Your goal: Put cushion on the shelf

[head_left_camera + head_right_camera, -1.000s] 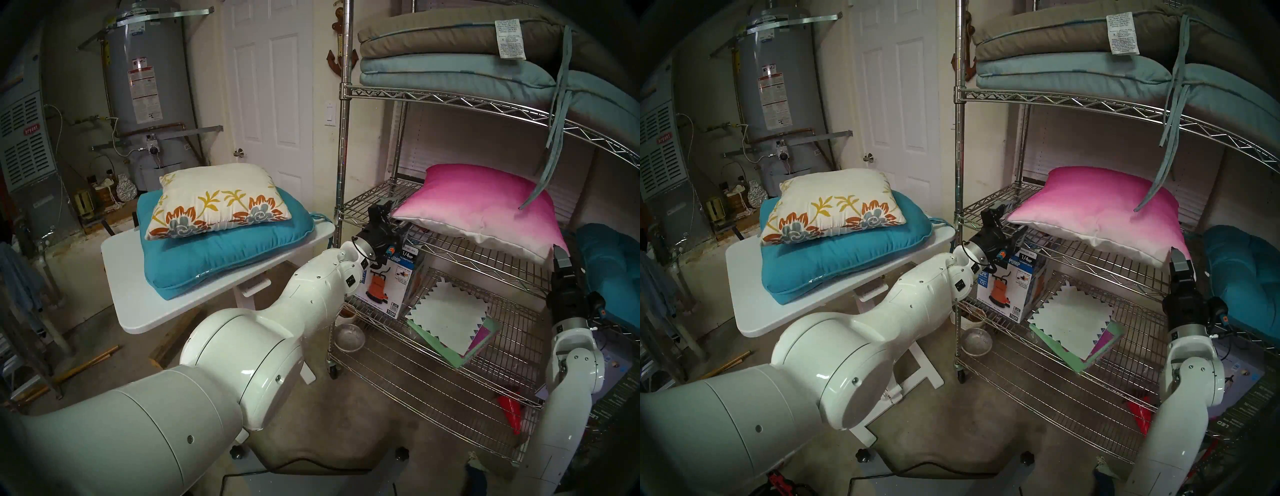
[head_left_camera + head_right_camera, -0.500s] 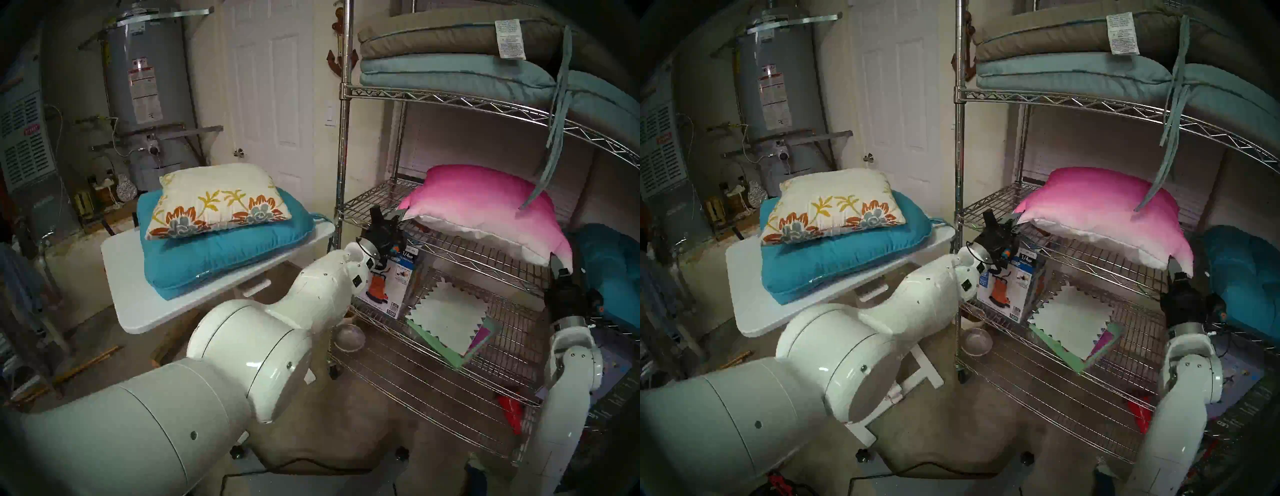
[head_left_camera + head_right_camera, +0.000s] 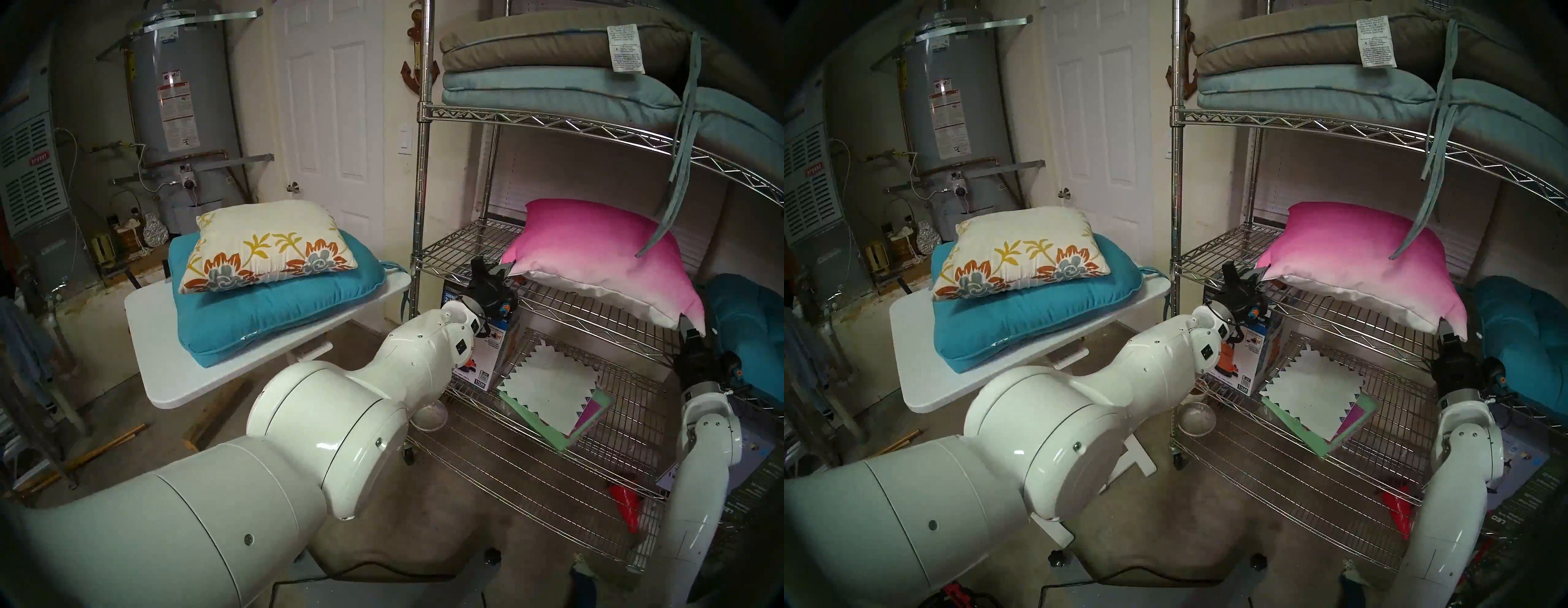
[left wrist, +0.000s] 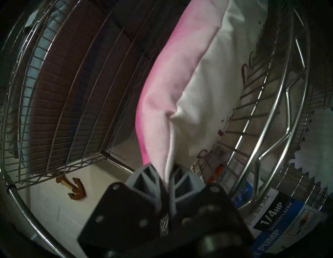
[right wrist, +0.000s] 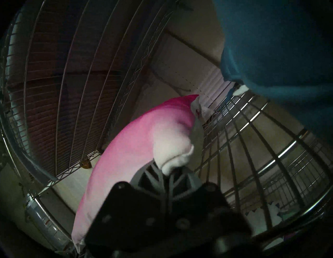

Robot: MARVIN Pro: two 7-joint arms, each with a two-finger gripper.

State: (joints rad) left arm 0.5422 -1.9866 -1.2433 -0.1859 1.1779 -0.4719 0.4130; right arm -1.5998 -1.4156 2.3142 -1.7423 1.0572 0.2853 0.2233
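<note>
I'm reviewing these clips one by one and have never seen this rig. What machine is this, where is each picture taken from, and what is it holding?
It is a robot with two white arms, each ending in a two-fingered gripper. The two wide pictures come from cameras on its head, looking at a garage corner. The two dark close-ups come from a camera on each wrist.

The left gripper is shut on the near-left corner of the pink-to-white pillow, which lies on a middle tier of the wire shelf. The right gripper is shut on its near-right corner.

The flowered cushion lies untouched on a teal cushion on the small white table.
</note>
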